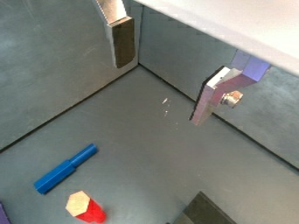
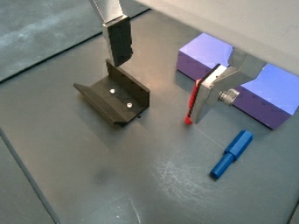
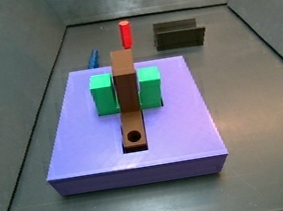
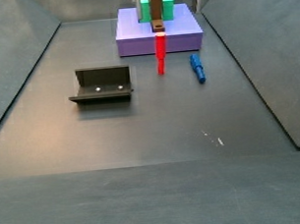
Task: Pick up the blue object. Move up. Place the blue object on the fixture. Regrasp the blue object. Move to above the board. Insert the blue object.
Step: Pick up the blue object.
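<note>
Grey floor (image 4: 145, 174), blue object (image 4: 198, 68) lying flat beside board (image 4: 140, 41), fixture (image 4: 101, 86) well apart, claw (image 2: 176, 74) raised above floor, spread wide, nothing gripped, red peg (image 4: 160, 56) upright nearby.

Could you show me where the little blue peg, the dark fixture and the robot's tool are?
Blue object (image 2: 232, 153), a wrist view: middle of the peg, lying on the floor.
Fixture (image 4: 100, 85), a side view: its front face.
Tool (image 2: 119, 41), a wrist view: one finger's dark pad shows, above the fixture.
</note>
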Robot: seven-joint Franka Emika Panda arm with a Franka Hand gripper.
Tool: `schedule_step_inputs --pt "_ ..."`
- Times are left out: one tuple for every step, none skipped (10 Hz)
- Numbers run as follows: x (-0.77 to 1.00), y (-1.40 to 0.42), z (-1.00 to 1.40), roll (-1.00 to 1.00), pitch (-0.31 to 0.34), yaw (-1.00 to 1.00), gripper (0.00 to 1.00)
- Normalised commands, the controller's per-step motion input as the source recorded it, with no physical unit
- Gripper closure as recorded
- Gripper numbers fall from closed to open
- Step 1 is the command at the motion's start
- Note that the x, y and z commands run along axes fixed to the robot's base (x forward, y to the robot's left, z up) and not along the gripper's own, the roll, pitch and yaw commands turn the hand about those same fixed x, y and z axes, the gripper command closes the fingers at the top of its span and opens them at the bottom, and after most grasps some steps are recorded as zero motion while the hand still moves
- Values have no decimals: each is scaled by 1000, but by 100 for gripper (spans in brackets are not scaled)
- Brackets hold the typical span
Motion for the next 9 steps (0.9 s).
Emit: schedule_step_inputs --pt "49 -163 0 0 0 0 0" --pt "0 -460 0 0 -23 94 0" --pt "0 -826 0 34 -21 214 0" --pt "86 -834 0 66 0 157 0" --pt "160 -806 -109 81 0 154 0" --pt "120 -609 -314 0 0 103 0" --pt "123 -451 -391 -97 -27 29 0" --pt "74 -349 -457 -163 -83 0 0" --pt "46 -223 -446 -200 -121 0 0"
